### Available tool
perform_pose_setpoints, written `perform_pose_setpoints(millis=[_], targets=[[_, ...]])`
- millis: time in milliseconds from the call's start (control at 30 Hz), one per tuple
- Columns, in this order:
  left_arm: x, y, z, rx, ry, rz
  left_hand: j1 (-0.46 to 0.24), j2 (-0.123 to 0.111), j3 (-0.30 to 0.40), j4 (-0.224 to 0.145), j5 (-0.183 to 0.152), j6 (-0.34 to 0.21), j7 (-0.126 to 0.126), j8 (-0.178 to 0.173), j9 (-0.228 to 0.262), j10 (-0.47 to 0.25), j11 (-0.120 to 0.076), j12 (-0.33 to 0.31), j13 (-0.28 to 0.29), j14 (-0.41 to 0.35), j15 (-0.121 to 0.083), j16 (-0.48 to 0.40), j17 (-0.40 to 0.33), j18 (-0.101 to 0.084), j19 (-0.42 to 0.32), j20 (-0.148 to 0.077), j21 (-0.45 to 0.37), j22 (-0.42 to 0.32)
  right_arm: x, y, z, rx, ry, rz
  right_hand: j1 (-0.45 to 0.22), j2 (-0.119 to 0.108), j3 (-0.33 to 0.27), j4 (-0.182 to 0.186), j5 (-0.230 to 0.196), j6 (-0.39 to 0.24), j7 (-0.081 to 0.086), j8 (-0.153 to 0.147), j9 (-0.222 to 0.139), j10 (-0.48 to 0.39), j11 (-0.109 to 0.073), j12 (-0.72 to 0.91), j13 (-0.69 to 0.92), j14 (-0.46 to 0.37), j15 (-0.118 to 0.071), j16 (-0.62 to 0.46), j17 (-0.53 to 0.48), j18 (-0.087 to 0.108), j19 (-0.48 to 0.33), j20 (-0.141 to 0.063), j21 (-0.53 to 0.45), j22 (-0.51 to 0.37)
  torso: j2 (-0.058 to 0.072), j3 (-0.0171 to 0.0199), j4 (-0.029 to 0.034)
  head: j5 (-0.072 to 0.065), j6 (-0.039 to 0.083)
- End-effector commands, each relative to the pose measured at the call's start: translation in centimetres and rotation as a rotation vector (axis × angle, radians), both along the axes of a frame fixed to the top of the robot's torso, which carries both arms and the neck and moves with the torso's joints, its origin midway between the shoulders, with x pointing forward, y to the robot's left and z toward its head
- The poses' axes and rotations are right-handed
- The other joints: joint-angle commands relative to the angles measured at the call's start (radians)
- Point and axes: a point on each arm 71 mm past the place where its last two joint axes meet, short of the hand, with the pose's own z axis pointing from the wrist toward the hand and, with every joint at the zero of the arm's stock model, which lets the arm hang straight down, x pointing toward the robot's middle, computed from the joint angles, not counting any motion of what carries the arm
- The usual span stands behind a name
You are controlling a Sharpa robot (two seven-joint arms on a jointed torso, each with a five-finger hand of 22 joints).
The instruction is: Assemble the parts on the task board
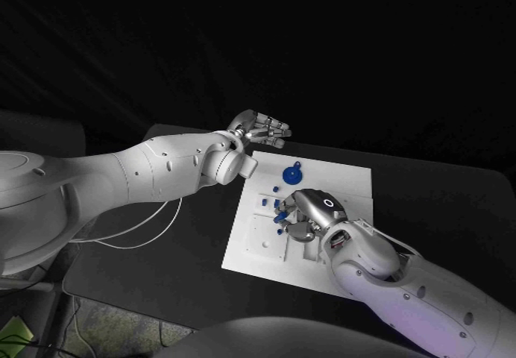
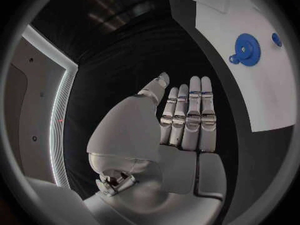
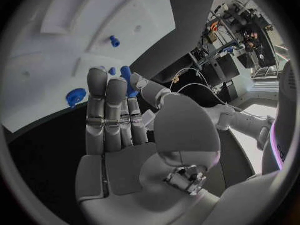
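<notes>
Overhead, white task board (image 1: 258,246) on black table (image 1: 161,261), dim surroundings.

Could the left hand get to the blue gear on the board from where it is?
Probably yes: the left hand hovers open just beyond the task board, and nothing lies between it and the blue gear.

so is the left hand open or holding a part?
Open. The left hand shows a bare palm with its fingers straight and nothing between them; it hovers beyond the task board, off its far corner.

R hand (image 1: 306,218) crowds board (image 1: 350,183) centre; far edge by gear (image 1: 292,175) free, L hand (image 1: 262,128) off-board
</notes>
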Motion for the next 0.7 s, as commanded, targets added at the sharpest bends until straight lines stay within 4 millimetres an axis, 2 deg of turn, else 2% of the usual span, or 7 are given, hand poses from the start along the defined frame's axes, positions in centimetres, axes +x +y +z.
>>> perform_pose_setpoints(millis=[33,267,700], targets=[[0.0,-0.5,0.1,-0.013,0.0,-0.021,-0.001,0.007,-0.002,0.003,-0.005,-0.001,-0.001,0.0,0.001,-0.005,-0.002,0.005,-0.001,-0.006,0.0,-0.003,0.0,-0.02,0.005,0.003,0.006,-0.001,-0.7,1.0,-0.5,-0.038,-0.007,0.059,0.0,0.014,-0.002,-0.006,0.007,0.008,-0.002,0.003,0.005,0.027,-0.018,0.001,0.0,-0.002,-0.006,-0.006,0.001,0.02,0.037,-0.009,-0.006,0.002,-0.001,-0.0019,-0.0014,0.004,-0.002],[0.0,-0.8,0.1,-0.015,0.001,-0.028,-0.001,0.008,-0.001,0.003,-0.005,-0.001,-0.001,0.0,0.001,-0.005,-0.002,0.005,-0.001,-0.007,0.001,-0.003,0.0,-0.02,0.005,0.004,0.006,-0.004,-1.6,2.2,-1.7,-0.065,-0.01,0.094,-0.002,0.016,-0.002,-0.009,0.007,0.009,-0.002,0.003,0.004,0.027,-0.018,0.001,0.0,-0.001,-0.005,-0.007,0.002,0.02,0.038,-0.008,-0.005,0.004,0.001,-0.0001,0.001,0.013,-0.007],[0.0,-1.0,0.1,-0.016,0.002,-0.032,-0.001,0.008,-0.001,0.003,-0.005,-0.001,-0.001,0.0,0.001,-0.005,-0.002,0.005,-0.001,-0.007,0.001,-0.003,0.0,-0.02,0.005,0.004,0.006,-0.004,-2.0,2.7,-3.3,-0.129,-0.01,0.109,-0.006,0.018,0.0,-0.018,0.007,0.01,-0.002,0.003,0.005,0.029,-0.018,0.001,0.0,-0.001,-0.005,-0.008,0.002,0.02,0.038,-0.008,-0.003,0.011,0.0,0.0003,-0.0014,0.021,-0.014]])
